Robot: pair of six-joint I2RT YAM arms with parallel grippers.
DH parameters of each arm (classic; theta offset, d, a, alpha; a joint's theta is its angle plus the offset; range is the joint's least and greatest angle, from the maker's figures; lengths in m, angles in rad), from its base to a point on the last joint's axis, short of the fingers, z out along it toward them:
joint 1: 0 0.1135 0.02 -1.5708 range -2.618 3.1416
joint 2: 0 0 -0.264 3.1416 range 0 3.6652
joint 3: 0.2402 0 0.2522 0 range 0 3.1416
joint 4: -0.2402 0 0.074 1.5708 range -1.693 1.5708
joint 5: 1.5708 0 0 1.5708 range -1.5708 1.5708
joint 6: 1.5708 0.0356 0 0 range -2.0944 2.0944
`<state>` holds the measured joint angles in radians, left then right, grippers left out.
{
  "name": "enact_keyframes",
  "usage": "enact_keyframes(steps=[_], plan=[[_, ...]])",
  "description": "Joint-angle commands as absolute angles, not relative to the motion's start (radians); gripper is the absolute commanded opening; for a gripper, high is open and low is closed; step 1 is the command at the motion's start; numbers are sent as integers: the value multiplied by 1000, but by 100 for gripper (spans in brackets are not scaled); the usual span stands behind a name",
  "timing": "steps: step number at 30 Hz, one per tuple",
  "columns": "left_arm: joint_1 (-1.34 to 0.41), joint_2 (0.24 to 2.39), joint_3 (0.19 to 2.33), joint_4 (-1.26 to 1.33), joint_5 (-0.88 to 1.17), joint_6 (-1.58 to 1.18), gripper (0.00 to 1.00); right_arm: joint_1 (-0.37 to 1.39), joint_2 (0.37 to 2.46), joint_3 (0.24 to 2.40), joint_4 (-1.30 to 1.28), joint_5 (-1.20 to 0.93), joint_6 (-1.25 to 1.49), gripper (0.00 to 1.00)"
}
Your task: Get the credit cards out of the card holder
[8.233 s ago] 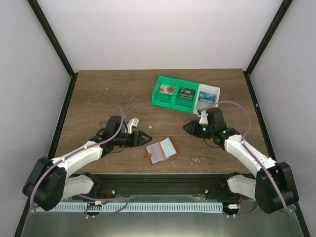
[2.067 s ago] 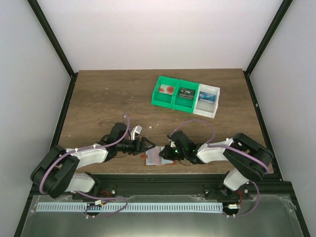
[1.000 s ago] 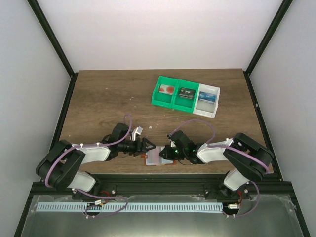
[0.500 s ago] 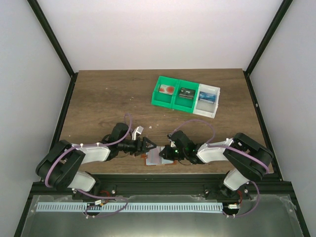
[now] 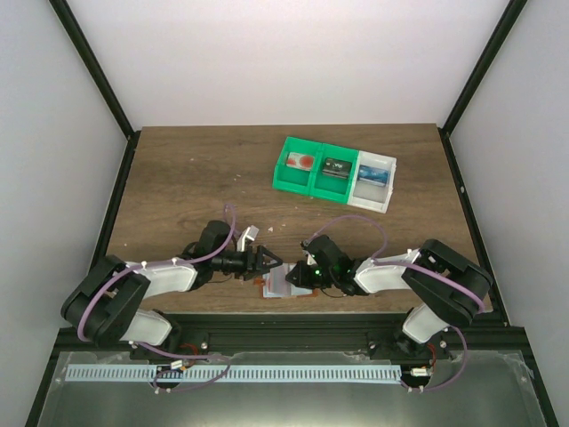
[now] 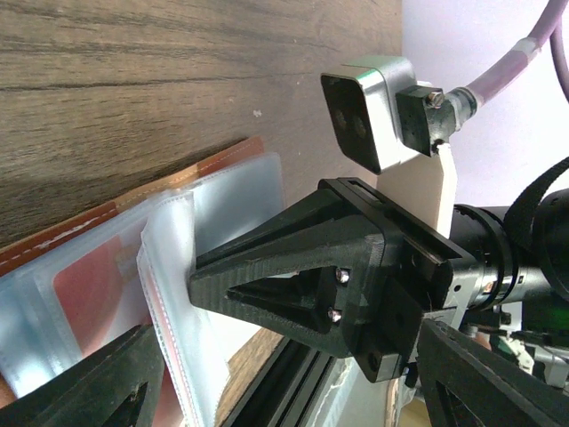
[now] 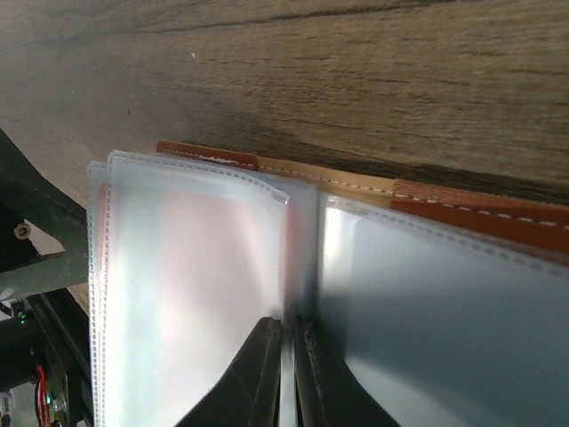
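The card holder [image 5: 282,285] is laid open on the worktop [image 5: 178,178], close to the near edge, between the two grippers. The right gripper [image 5: 296,275] is set onto it from the right. Its fingers [image 7: 260,366] are nearly together, and one clear pocket leaf of the holder is pinched between them. The left gripper [image 5: 268,261] is placed at the holder's far-left corner with its fingers [image 6: 120,384] wide apart; whether they touch the holder cannot be told. A reddish shape is seen through a pocket. Well apart, at the far side, a white card with a red mark [image 5: 302,162] and a dark card [image 5: 335,166] are kept in the green bin [image 5: 302,184], and a blue card [image 5: 375,173] in the white bin [image 5: 369,200].
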<state>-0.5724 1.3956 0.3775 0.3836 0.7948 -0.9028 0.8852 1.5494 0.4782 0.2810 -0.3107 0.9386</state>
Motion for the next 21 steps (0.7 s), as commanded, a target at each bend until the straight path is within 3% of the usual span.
enact_keyframes(steps=[1,11,21], plan=[[-582,1384,378,445,821,-926,80,890,1549,476,218,-311,936,7],[-607,1385,372,534,824,-992,80,890,1554,473,249,-337,935,2],[-611,1396,364,603,828,-1025,79,890,1535,469,277,-351,931,3]])
